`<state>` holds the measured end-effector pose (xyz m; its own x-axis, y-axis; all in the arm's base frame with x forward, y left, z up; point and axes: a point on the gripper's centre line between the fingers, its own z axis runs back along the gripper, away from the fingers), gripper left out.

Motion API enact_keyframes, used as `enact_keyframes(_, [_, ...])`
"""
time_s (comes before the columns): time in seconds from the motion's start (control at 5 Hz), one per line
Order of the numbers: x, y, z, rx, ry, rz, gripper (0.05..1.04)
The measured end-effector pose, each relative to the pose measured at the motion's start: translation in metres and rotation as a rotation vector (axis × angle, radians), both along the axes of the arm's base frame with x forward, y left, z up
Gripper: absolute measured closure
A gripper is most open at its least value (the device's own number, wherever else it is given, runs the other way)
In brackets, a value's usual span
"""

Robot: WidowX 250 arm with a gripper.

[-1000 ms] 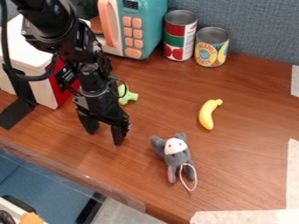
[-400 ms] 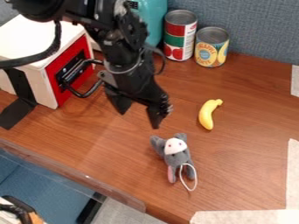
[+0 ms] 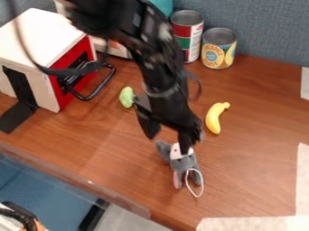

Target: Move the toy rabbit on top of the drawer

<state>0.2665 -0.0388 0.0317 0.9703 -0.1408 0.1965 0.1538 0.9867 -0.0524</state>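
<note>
Step judged: pre-grasp. My claw (image 3: 168,144) hung spread by the head end of the toy rabbit (image 3: 186,163), which lay ungrasped on the table (image 3: 253,153); contact could not be determined. Next move called for centring over the body, lowering and closing, before any lift toward the drawer (image 3: 42,34) top.

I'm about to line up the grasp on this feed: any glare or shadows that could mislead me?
Camera view: a soft, pale sheen on the wooden table, image-left of the rabbit; the drawer box has a bright, nearly featureless white top; the black hand shows little surface detail; shadow around the rabbit is faint, without a hard edge.
</note>
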Motion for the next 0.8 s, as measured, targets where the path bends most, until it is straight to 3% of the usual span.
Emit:
enact_keyframes(0.2, [0.006, -0.005, -0.032, 0.035, 0.08, -0.02, 0.083])
enact_keyframes(0.4, [0.014, -0.008, -0.039, 0.056, 0.089, -0.044, 0.114])
enact_keyframes(0.6, [0.01, -0.006, -0.039, 0.06, 0.072, -0.034, 0.285])
enact_keyframes(0.8, [0.005, 0.014, -0.018, 0.06, 0.029, 0.025, 0.419])
